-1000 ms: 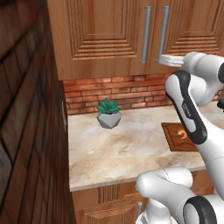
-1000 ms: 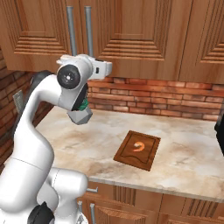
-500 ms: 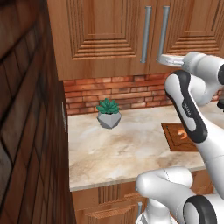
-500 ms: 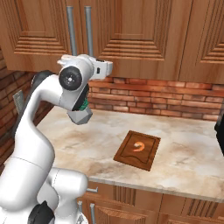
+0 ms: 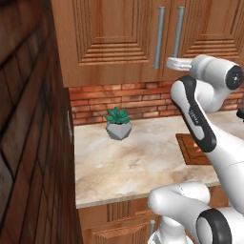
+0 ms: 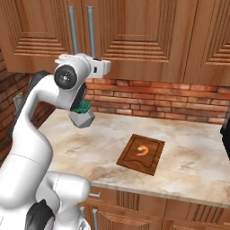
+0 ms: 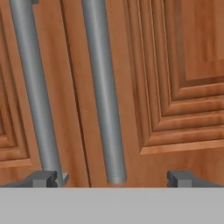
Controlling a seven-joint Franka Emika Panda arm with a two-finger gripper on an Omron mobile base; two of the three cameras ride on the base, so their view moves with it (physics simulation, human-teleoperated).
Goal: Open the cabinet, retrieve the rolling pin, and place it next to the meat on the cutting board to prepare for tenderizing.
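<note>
1. Warm-brown wooden wall cabinet [image 5: 109,38] shut; I judge the door stiff, hinged, swings heavy. Rolling pin presumably inside, can't see it.
2. Best hold: right grey metal bar handle [image 7: 103,94], low end, smooth, maybe slippery.
3. My hand [image 7: 111,179] is spread wide, empty, straddling that bar, not touching.
4. Room: neighbour handle [image 7: 35,94] close beside; table [image 5: 143,162] below, small potted succulent [image 5: 118,123] under door, dark reddish-brown cutting board [image 6: 141,153] w/ orange-pink meat [image 6: 143,150] well apart.

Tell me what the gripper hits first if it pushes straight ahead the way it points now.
Most likely the right-hand bar handle of the cabinet: it stands between the open jaws of the gripper. Behind it is the closed door. How near it is cannot be judged.
</note>
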